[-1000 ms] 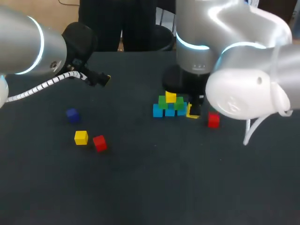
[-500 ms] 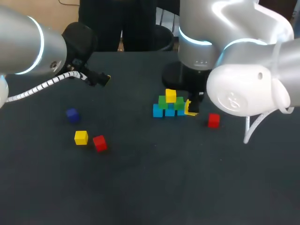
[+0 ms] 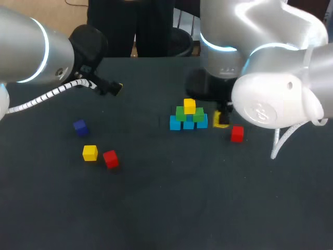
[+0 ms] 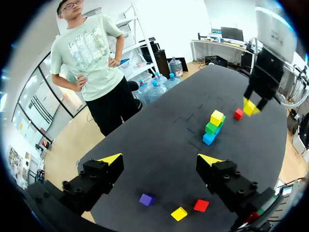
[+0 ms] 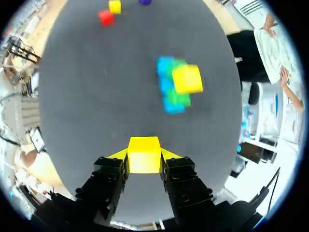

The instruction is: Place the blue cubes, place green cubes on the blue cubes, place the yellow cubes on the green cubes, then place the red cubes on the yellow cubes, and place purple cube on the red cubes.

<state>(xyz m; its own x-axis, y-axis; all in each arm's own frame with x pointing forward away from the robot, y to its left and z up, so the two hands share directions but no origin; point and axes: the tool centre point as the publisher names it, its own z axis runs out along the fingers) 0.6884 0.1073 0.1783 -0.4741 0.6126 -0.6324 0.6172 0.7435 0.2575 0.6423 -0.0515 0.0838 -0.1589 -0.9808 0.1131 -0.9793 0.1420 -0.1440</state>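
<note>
Stack (image 3: 188,117) at frame centre holds blue, green, one yellow. Right gripper (image 5: 144,159) clamps yellow cube (image 5: 144,152); left gripper (image 4: 160,159) gapes empty. Red cubes (image 3: 110,158), purple cube (image 3: 79,127) pending.

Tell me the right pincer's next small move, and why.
Probably draw the right pincer back and away from the stack, keeping hold of its yellow cube: it grips that cube beside the blue cubes, and the greens carry only one stacked yellow cube.
</note>
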